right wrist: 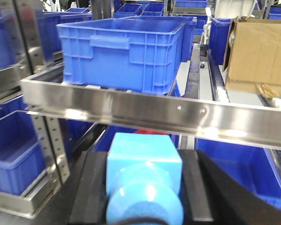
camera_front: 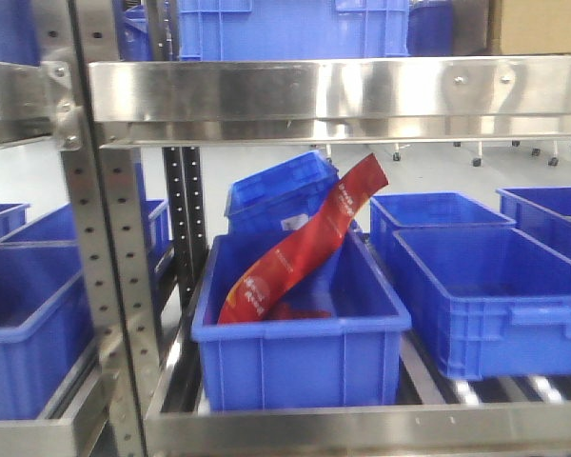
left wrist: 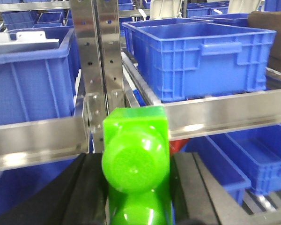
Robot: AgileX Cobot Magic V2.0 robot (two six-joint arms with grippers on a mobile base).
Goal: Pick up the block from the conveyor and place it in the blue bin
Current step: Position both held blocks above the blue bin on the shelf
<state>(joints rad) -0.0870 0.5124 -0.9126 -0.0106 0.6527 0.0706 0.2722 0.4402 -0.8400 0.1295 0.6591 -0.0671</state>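
Your right gripper [right wrist: 144, 187] is clamped on the block [right wrist: 143, 161], which looks stiff, light and slick, so hold its flat sides at 3 and 9 o'clock.

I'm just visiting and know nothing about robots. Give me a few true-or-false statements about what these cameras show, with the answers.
1. The left end effector grips a green block. True.
2. The right end effector grips a red block. False: its block is light blue.
3. A red packet sticks out of the middle bin. True.
4. The side bins are yellow. False: they are blue.
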